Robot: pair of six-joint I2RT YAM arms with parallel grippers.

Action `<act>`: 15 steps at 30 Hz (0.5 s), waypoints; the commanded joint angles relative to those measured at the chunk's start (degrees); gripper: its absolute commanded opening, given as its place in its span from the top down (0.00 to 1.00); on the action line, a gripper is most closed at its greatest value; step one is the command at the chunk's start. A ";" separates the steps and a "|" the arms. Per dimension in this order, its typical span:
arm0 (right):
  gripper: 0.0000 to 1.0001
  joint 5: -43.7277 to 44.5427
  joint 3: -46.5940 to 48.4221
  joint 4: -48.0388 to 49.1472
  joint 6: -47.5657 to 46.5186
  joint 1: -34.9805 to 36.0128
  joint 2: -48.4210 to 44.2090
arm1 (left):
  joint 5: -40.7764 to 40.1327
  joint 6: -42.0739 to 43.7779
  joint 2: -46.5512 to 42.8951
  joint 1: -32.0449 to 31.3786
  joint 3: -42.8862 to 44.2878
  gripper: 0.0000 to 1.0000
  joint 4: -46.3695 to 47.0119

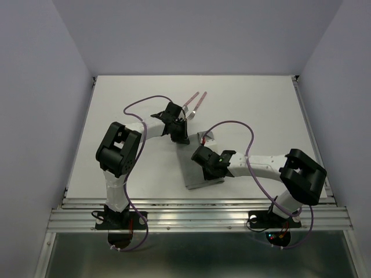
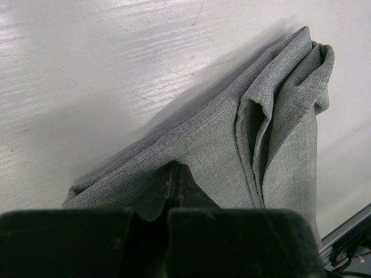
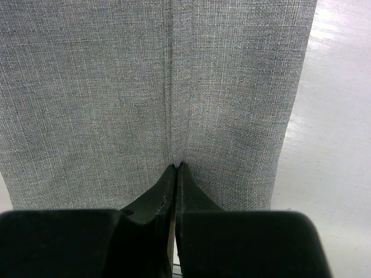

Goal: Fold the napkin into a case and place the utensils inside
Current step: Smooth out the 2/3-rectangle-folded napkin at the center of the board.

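Black fingers of the right gripper [image 3: 175, 168] fill the foot of the right wrist view. They are pressed together to a thin line, and the napkin, in from its near edge, appears to be pinched between them. From that pinch a straight crease runs directly away along the middle of the cloth, so the long axis of the folded strip is lined up with this gripper's reach.

In the left wrist view the left gripper [image 2: 174, 168] is likewise closed to a slit on the napkin [image 2: 278, 150]. The cloth is gathered into soft, rounded layered folds that slant off to the upper right. It is lifted slightly, since a shadow is cast on the white worktop [image 2: 87, 87].

From above, the napkin [image 1: 194, 176] is seen as a narrow grey band near the middle of the worktop [image 1: 127, 104]. The left gripper [image 1: 177, 130] is at its far end and the right gripper [image 1: 204, 155] is on its nearer part.

The utensils [image 1: 201, 101] lie beyond the cloth on the far side, just past the left gripper and well apart from the right one. Their long axes are roughly parallel and slanted, with the pink handles farther away and the silver ends nearer. The left arm is judged the better placed to fetch them once the folding is done.

The cloth is a matte, fine-woven grey that is thin and limp. The utensils are slim and rigid.
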 commanded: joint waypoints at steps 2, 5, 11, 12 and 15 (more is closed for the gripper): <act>0.99 1.39 1.41 -0.80 0.76 1.62 -0.40 | -1.10 1.51 0.86 -0.08 0.21 1.00 -0.72; 0.99 1.39 1.32 -0.97 1.11 2.23 -0.58 | -0.84 1.16 0.95 -0.08 -0.23 1.00 -0.19; 0.99 1.83 0.18 -0.63 2.43 2.23 0.30 | 0.22 1.07 2.09 -0.08 -0.85 1.00 0.78; 0.99 1.66 0.00 -0.54 2.61 2.23 0.39 | 0.13 1.07 2.18 -0.08 -0.93 1.00 0.86; 0.99 1.65 -0.18 -0.62 3.04 2.23 0.21 | 0.22 1.24 2.09 -0.08 -0.67 1.00 0.78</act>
